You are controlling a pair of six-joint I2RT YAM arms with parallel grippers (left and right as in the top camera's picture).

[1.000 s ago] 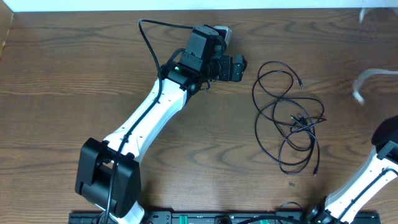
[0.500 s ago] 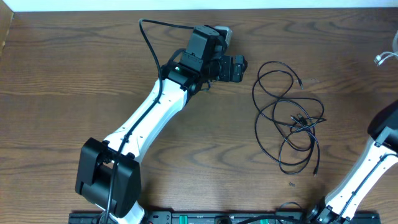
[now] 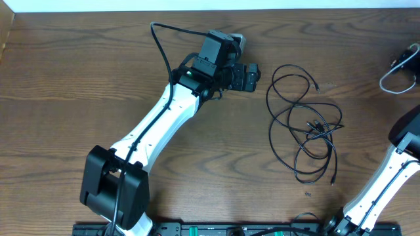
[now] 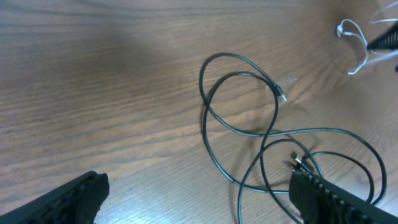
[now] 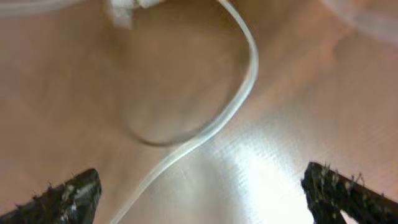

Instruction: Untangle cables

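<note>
- Overhead: the black cables [image 3: 305, 131] lie in one loose tangle of loops on the table [image 3: 65, 78], out toward 3 o'clock from its centre. The white cable [image 3: 392, 78] lies well apart from them, a small loop at the 2 o'clock edge.
- My right gripper [image 3: 411, 55] hangs just over the white cable's far end, at the edge of the frame. My right arm [image 3: 384, 190] rises from 5 o'clock, mostly cut off.
- Right wrist view: my fingers [image 5: 68, 196] stand wide apart. The white cable curves across the wood below them, and neither finger grips it.
- My left arm [image 3: 157, 124] stretches from 7 o'clock diagonally toward 12 o'clock. Its wrist is bent so that my left gripper [image 3: 248, 77] points toward 3 o'clock, near the tangle's 10 o'clock side and clear of it.
- Left wrist view: that gripper's jaws are spread wide and hold nothing, with the black loops on the wood ahead.
</note>
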